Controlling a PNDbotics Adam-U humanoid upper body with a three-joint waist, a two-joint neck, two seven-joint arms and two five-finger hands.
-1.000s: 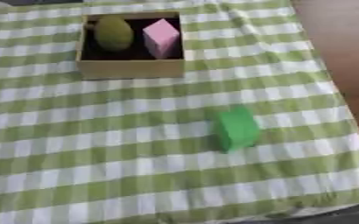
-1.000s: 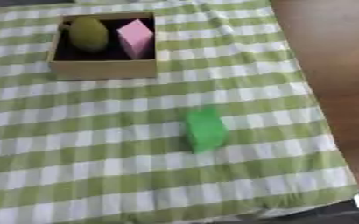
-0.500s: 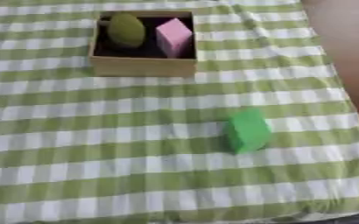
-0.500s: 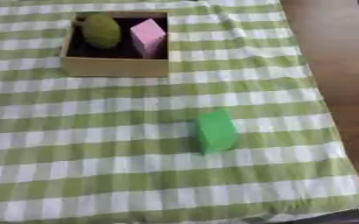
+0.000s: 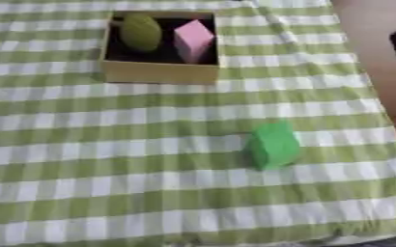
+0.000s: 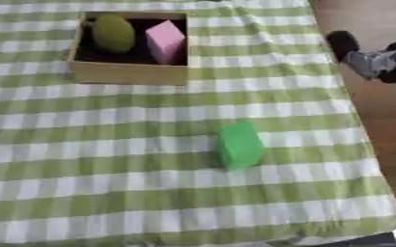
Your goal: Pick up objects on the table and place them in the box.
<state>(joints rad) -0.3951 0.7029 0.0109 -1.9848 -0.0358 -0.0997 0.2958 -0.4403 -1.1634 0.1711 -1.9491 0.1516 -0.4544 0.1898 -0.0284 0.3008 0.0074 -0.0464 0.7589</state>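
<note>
Green block point(image 6: 239, 145) on cloth; box point(image 6: 130, 74) at 11 o'clock; my right hand point(image 6: 346, 45) at 2 o'clock, fingers possibly curled—I cannot tell.

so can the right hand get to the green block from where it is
Probably yes. The right hand is at the right edge, and only bare cloth lies between it and the green block; the box sits well off that path.
</note>
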